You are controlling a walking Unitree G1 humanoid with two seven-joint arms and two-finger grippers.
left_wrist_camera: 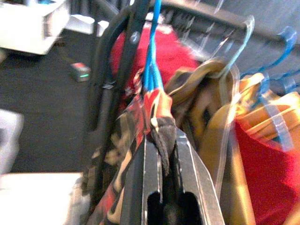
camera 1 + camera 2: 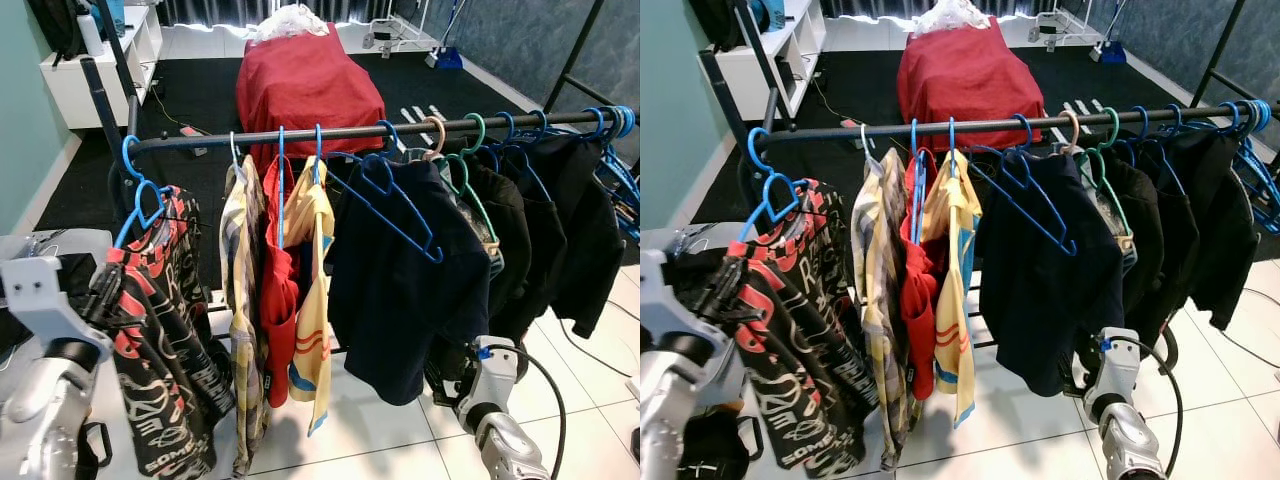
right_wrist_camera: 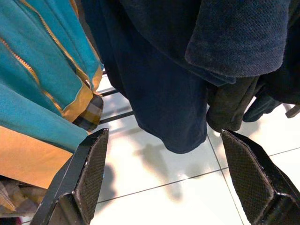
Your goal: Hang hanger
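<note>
A thin blue plastic hanger [image 2: 140, 195] carries a black, red-patterned shirt [image 2: 160, 340], its hook near the left end of the dark metal rail [image 2: 330, 132], not yet on it. The left gripper [image 1: 165, 154] pinches the shirt's fabric; the right gripper [image 3: 164, 183] hangs spread above white tiles [image 3: 159, 173].

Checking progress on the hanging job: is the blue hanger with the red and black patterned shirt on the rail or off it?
Off. The blue hanger is not yet on the black rail, while the left gripper fingers pinch the shirt.
</note>
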